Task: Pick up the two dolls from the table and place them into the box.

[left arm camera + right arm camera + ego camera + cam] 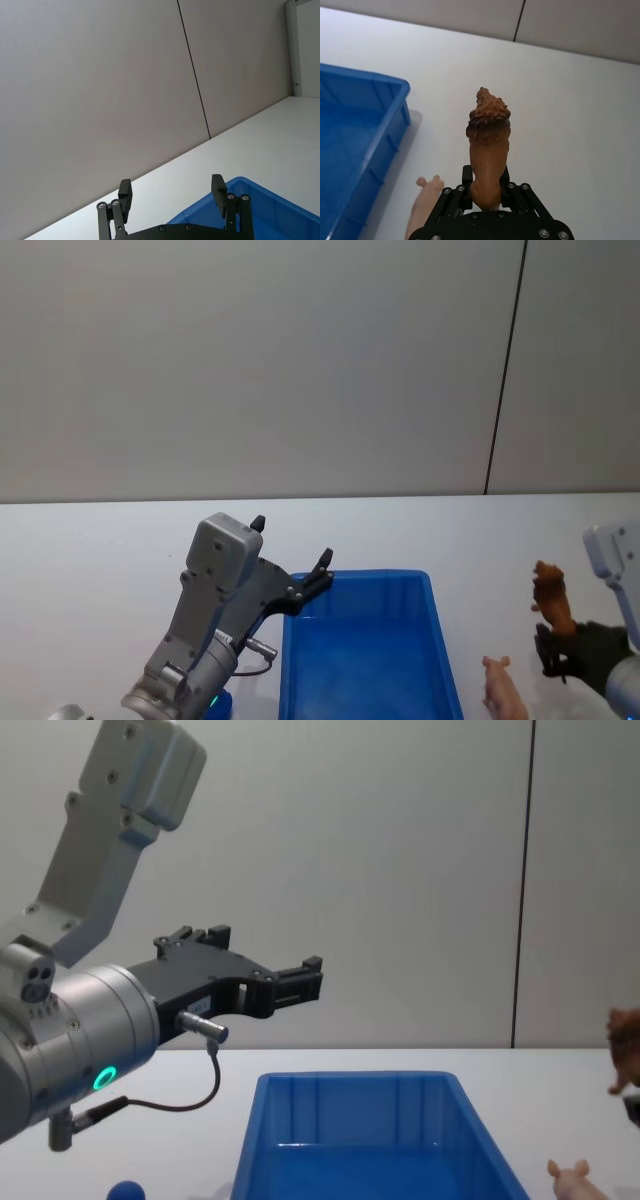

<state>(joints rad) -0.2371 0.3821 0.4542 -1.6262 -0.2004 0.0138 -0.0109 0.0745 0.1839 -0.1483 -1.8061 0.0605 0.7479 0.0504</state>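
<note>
My right gripper is shut on the brown doll and holds it upright above the white table, right of the blue box. The pale pink doll lies on the table between the box and that gripper. My left gripper hovers open and empty over the box's far left corner. What shows of the box's inside is bare.
A small blue ball rests on the table left of the box, below my left arm. A plain grey wall with a dark vertical seam stands behind the table. Open tabletop stretches behind and to the right of the box.
</note>
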